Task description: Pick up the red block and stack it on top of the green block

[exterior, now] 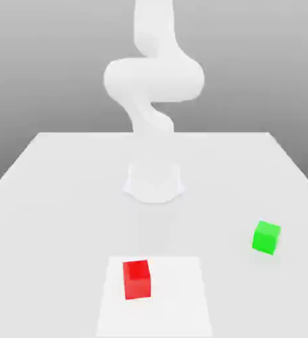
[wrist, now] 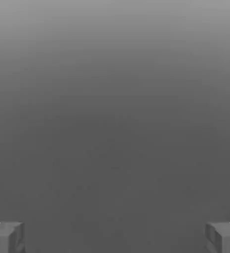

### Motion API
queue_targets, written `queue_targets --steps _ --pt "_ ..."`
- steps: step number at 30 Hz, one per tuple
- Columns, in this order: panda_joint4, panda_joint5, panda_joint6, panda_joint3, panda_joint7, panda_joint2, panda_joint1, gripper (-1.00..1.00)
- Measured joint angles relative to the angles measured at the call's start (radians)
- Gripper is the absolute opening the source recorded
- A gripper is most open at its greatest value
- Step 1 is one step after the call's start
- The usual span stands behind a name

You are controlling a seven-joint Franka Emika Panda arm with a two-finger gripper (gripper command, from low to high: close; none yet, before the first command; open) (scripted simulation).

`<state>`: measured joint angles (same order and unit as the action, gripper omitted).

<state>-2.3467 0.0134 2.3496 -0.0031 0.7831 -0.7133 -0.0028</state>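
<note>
Here the jaws stood spread wide with nothing between the fingertips (wrist: 8, 237). Out on the desk (exterior: 64, 198), the red block (exterior: 137, 279) sat well apart from the green block (exterior: 266, 237). Both cubes were plain, bearing no writing.

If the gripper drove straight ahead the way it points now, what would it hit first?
Likely nothing: between the open gripper's fingertips the hand view has plain grey, no block, though depth there is unclear.

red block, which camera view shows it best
The exterior view: the red block sits whole on the white table, toward that view's left of the green block. The hand view gives grey background between open fingertips.
</note>
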Motion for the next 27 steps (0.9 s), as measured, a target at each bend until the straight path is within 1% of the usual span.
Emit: queue_targets --steps 12,19,21,26,27 --pt "-0.235 0.039 0.253 -0.045 -0.108 0.446 -0.008 0.0" --pt "-0.37 -0.004 0.399 -0.067 -0.216 0.7 -0.011 0.0" --pt "-0.383 -0.024 0.45 -0.061 -0.241 0.772 -0.016 0.0" --pt "-0.364 -0.059 0.601 -0.033 -0.27 0.953 -0.037 0.0" --pt "-0.361 -0.062 0.619 -0.029 -0.272 0.974 -0.04 -1.0"
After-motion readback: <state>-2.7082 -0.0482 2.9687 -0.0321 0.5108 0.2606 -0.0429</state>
